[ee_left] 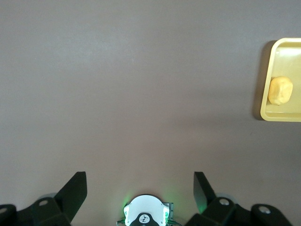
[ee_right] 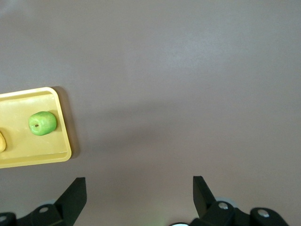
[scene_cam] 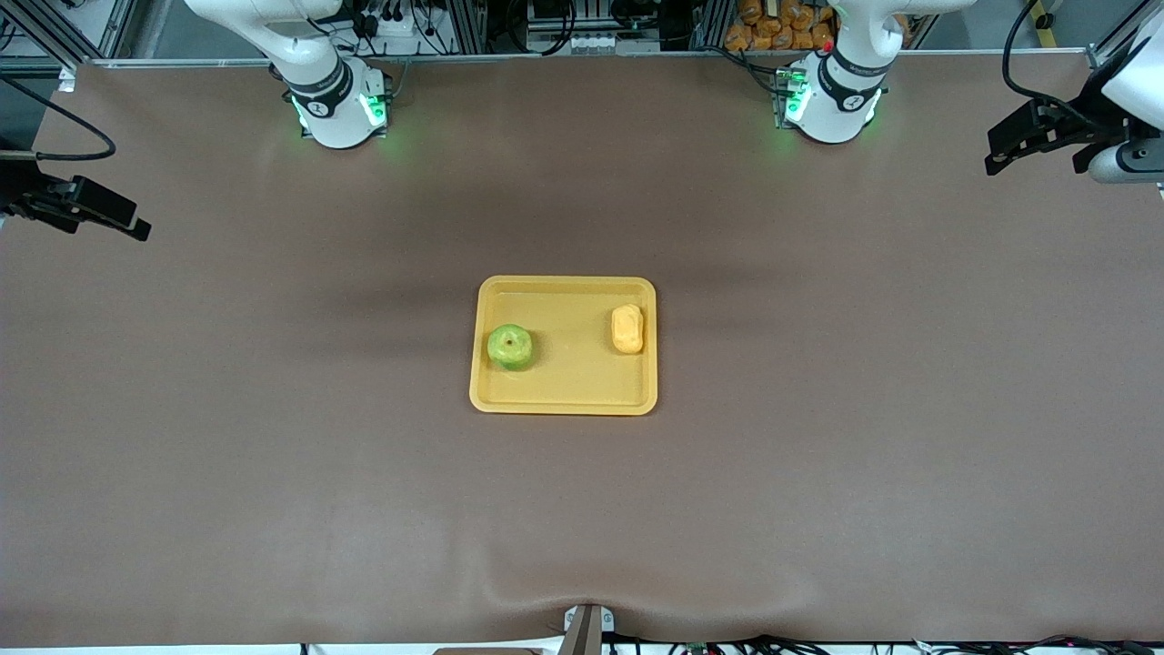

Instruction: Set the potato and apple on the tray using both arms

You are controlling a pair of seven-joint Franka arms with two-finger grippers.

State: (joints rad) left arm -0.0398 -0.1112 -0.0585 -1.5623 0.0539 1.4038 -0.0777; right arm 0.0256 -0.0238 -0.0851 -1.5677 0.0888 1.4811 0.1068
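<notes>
The yellow-orange tray (scene_cam: 564,408) lies at the middle of the table. The green apple (scene_cam: 510,347) sits on it toward the right arm's end, and the yellow-orange potato (scene_cam: 627,328) sits on it toward the left arm's end. My left gripper (scene_cam: 1009,146) is open and empty, up in the air over the table's edge at the left arm's end. My right gripper (scene_cam: 118,216) is open and empty over the right arm's end. The left wrist view shows its open gripper (ee_left: 139,181), the tray (ee_left: 265,113) and the potato (ee_left: 281,90). The right wrist view shows its open gripper (ee_right: 138,183), the tray (ee_right: 66,141) and the apple (ee_right: 42,123).
The brown table mat (scene_cam: 273,455) surrounds the tray. The right arm's base (scene_cam: 341,105) and the left arm's base (scene_cam: 832,100) glow green along the table's edge farthest from the front camera. A small bracket (scene_cam: 587,628) sits at the nearest edge.
</notes>
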